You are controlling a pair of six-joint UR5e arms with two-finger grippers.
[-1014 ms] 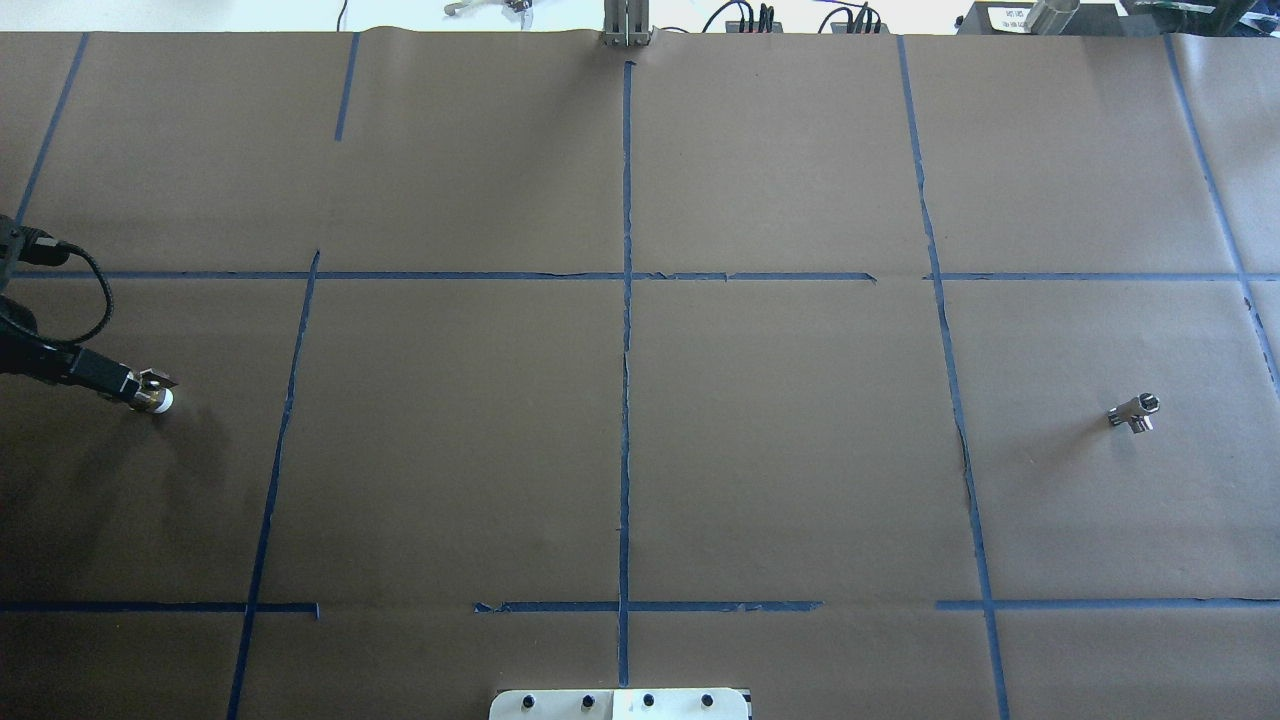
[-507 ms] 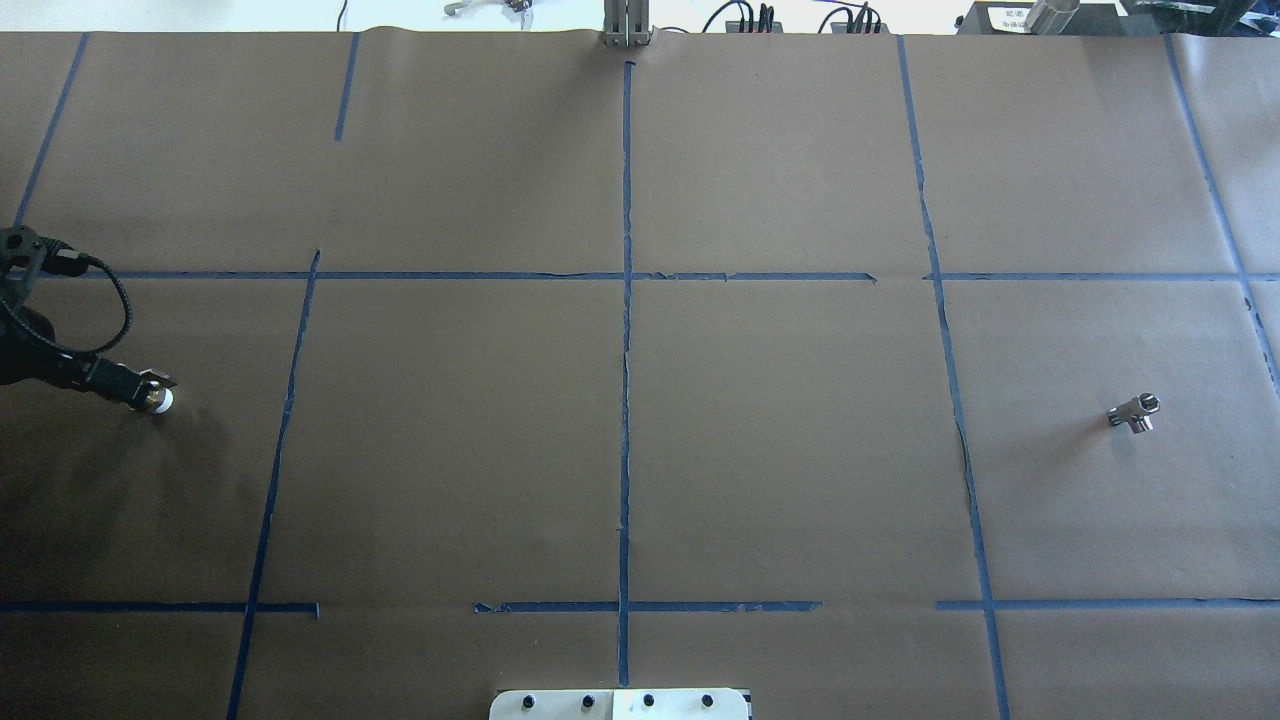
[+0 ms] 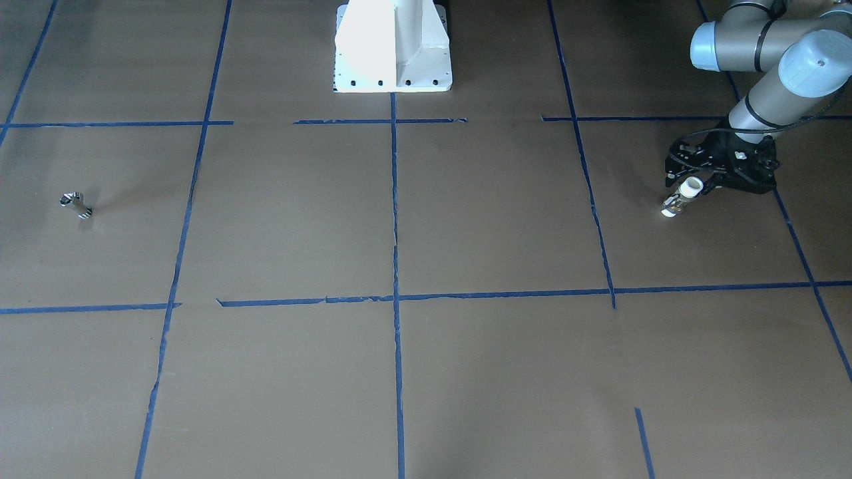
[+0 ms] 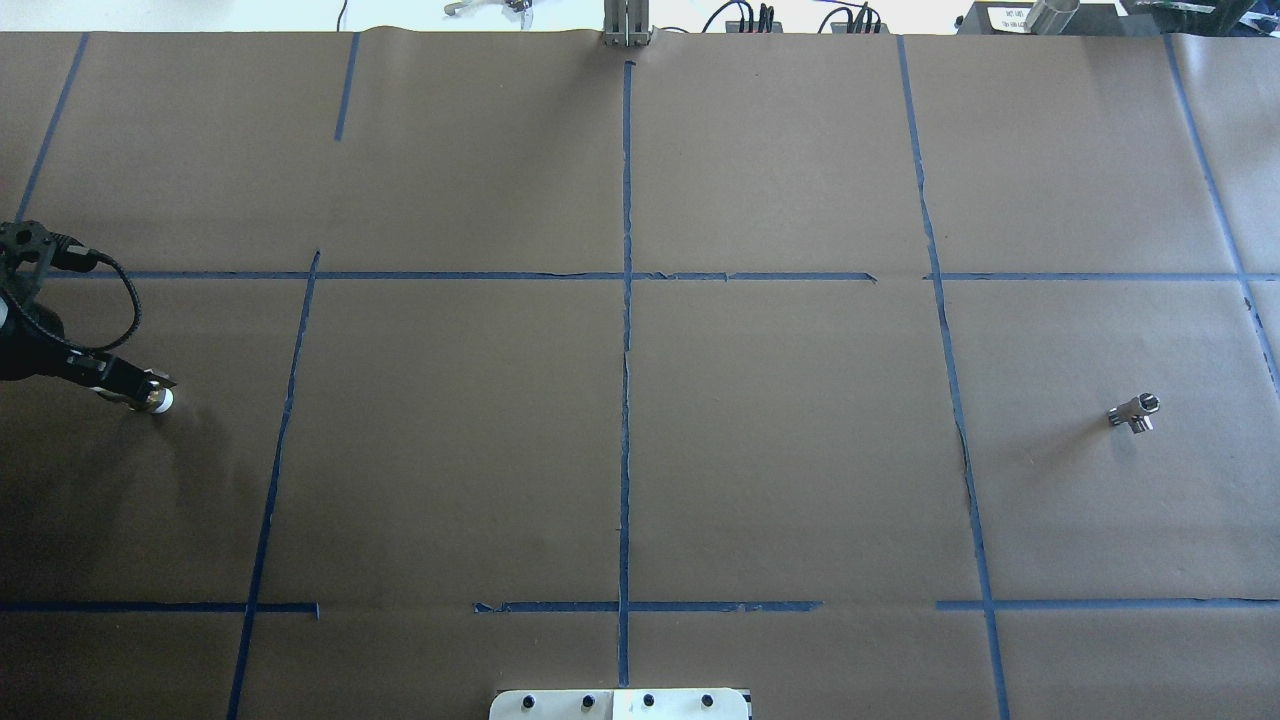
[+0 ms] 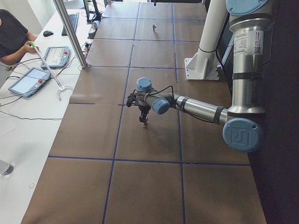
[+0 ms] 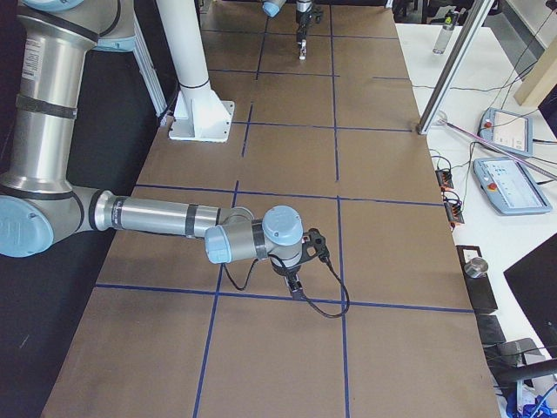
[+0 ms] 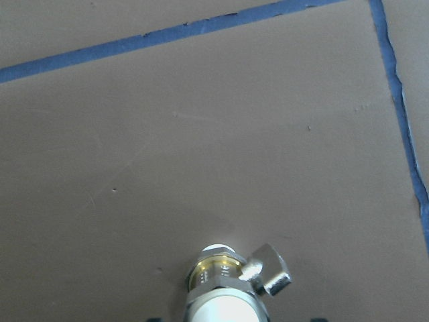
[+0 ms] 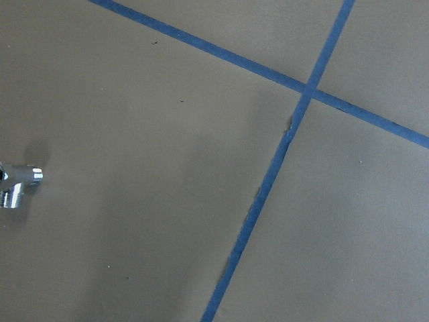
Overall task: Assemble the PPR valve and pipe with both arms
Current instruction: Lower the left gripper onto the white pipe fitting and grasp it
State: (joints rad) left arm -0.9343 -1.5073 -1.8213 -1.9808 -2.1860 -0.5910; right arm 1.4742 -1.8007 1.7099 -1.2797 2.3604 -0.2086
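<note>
The PPR valve [image 3: 680, 198], white with a brass band and a grey side lever, stands upright between my left gripper's fingers, its lower end on the brown table paper. The left gripper is closing on it at the table's left edge [image 4: 135, 392]. The valve fills the bottom of the left wrist view [image 7: 224, 292]. The silver pipe [image 4: 1133, 412] lies alone on the right side; it also shows in the front view [image 3: 75, 204] and at the left edge of the right wrist view [image 8: 15, 184]. My right gripper [image 6: 296, 287] shows only in the exterior right view and at the top edge of the exterior left view; I cannot tell whether it is open or shut.
The white pedestal base [image 3: 393, 46] stands at the table's near middle edge. Blue tape lines [image 4: 625, 350] divide the brown paper into squares. An operators' bench with teach pendants [image 5: 28, 81] and a metal post [image 5: 70, 32] runs along the far side.
The left wrist and its cable loop have shifted slightly to the right. The valve's tip stays at the same spot. The pipe has not moved.
</note>
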